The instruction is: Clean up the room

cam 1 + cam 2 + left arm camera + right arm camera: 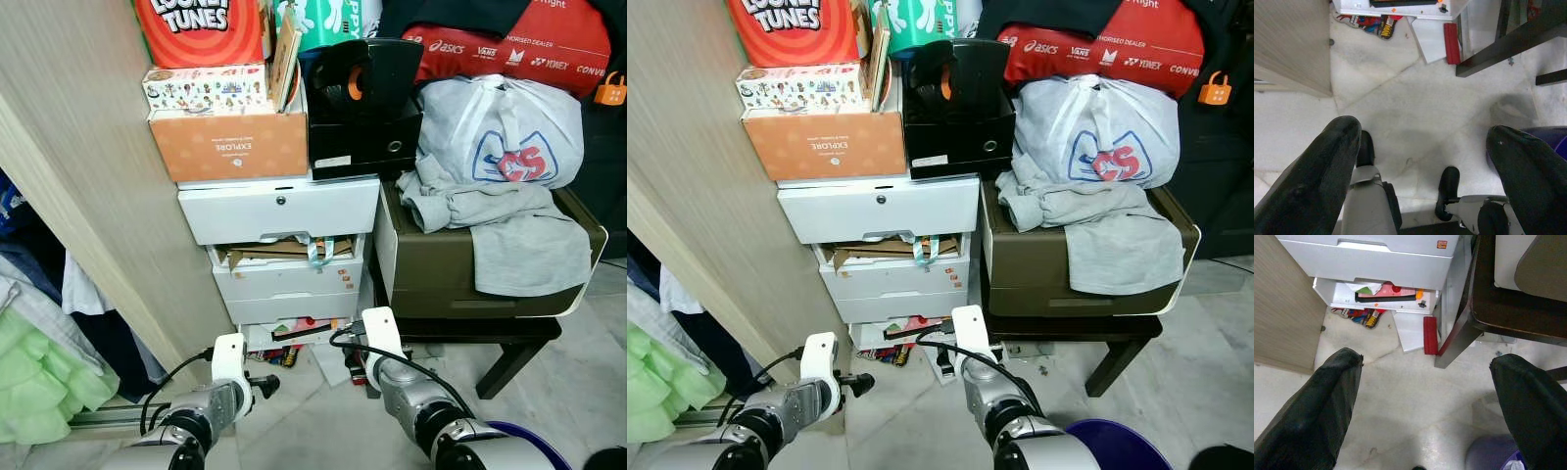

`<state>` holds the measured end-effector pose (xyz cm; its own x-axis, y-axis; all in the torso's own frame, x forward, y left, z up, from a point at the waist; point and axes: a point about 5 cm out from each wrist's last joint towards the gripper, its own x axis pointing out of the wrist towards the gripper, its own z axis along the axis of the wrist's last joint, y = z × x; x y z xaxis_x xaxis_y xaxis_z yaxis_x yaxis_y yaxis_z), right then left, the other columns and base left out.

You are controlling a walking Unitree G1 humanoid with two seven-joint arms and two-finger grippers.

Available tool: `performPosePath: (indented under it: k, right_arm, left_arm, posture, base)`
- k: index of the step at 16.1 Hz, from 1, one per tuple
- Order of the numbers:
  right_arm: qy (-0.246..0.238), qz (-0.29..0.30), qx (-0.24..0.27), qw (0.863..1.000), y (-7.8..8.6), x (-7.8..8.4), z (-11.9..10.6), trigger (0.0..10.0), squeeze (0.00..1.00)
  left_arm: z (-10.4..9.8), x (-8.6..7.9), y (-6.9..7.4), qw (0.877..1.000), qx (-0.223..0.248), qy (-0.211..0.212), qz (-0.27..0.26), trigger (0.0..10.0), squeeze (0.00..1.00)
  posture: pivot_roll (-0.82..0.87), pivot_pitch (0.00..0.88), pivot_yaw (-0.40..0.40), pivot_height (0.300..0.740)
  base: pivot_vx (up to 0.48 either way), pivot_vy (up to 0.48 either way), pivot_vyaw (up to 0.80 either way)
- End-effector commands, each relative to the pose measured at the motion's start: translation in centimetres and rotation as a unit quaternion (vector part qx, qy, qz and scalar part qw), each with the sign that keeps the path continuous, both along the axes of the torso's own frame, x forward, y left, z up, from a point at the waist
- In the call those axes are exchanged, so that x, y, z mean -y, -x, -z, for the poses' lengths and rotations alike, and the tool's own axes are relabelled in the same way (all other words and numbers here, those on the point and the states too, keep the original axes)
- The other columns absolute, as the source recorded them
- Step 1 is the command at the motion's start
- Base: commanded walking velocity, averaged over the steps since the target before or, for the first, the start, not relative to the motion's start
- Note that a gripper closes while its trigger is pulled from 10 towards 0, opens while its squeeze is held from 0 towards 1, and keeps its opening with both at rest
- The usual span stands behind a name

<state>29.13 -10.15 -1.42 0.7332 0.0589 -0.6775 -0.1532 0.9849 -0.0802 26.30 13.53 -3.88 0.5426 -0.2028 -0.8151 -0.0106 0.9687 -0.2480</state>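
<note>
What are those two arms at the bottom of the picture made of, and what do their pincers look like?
Both arms are silver metal, rounded and jointed. Each carries a white block near the wrist, with black cables looping along it. The left pincer and the right pincer each have two long, thick black fingers with a matte, slightly scuffed surface and rounded tips.

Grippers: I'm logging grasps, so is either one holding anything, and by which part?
Nothing is held. The left gripper and right gripper are both open above bare floor.
</note>
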Motion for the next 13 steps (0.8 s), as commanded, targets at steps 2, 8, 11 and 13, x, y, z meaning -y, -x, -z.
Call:
performPosePath:
  k: [2,8,11,13]
  right_arm:
    - [-0.004,0.002,0.01,1.0,-0.5,-0.2,-0.5,10.0,0.0]
    - [0.007,0.018,0.014,1.0,-0.9,0.5,-0.8,10.0,0.0]
    - [0.002,0.025,0.015,1.0,-0.9,0.6,-0.8,10.0,0.0]
    - [0.004,0.023,0.016,1.0,-1.0,0.6,-0.9,10.0,0.0]
  left_arm:
    - [-0.2,-0.1,-0.2,1.0,0.004,0.0,-0.007,10.0,0.0]
    - [-0.6,0.8,-0.8,1.0,0.022,-0.008,0.021,10.0,0.0]
    - [-0.7,0.9,-0.9,0.999,0.024,-0.008,0.026,10.0,0.0]
    - [-0.7,0.9,-0.9,0.999,0.024,-0.007,0.027,10.0,0.0]
  posture:
    - [-0.09,0.0,0.04,0.74]
    - [-0.1,0.0,0.04,0.74]
    - [-0.1,0.0,0.041,0.74]
    - [-0.09,0.0,0.04,0.74]
  base:
    - [0.0,0.0,0.0]
    - [0.0,0.0,0.67]
    - [0.0,0.0,0.0]
    - [0.0,0.0,0.0]
